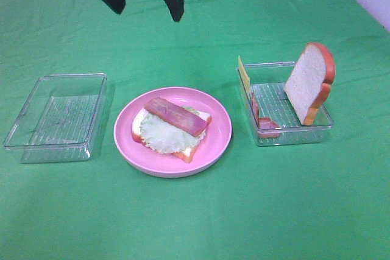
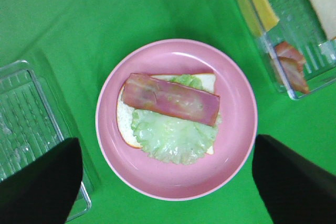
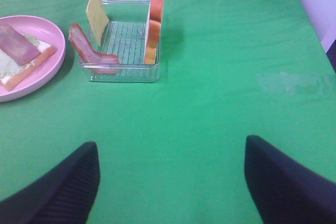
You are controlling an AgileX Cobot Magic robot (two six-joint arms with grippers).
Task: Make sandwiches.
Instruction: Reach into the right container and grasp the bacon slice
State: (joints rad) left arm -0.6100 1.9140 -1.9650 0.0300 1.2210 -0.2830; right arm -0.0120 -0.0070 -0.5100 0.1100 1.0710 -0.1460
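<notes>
Sandwich (image 1: 173,127) is sitting half-built on the pink plate (image 1: 219,144) in the overhead shot. Left wrist: left gripper (image 2: 167,141) is hovering above it, fingers spread wide. Right wrist: right gripper (image 3: 171,143) is hanging wide open too (nothing held) over green cloth (image 3: 220,98), facing the tray (image 3: 123,73) holding bread slice (image 3: 154,24), cheese (image 3: 97,9) and bacon (image 3: 92,53).

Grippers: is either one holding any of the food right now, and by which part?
Nothing is held. The left gripper is open, facing down at the plate; the right gripper is open over bare cloth.
</notes>
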